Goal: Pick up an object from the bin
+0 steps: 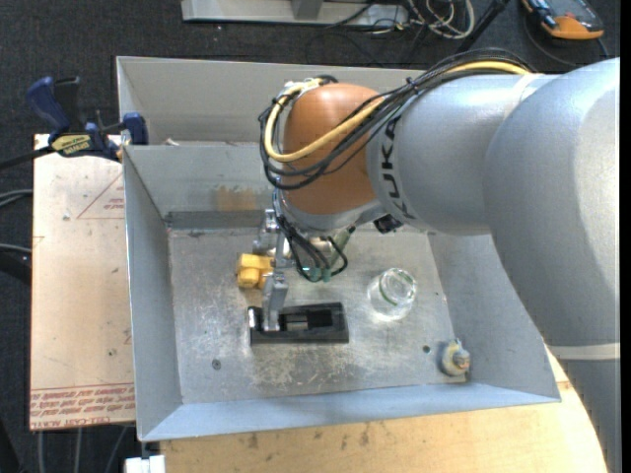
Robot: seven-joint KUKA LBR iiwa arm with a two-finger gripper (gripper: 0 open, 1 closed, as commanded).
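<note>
My gripper [275,294] hangs low in the middle of the bin, under the orange wrist cover. Its tip comes down at the left end of a flat black rectangular block [308,324] that lies on the bin floor. A small yellow piece [250,270] sits just to the gripper's left, close beside it. Whether the gripper touches the black block cannot be told.
A clear round cup [392,293] stands to the right of the gripper. A small brass-coloured knob [454,360] lies near the front right corner. The arm covers the bin's back right part.
</note>
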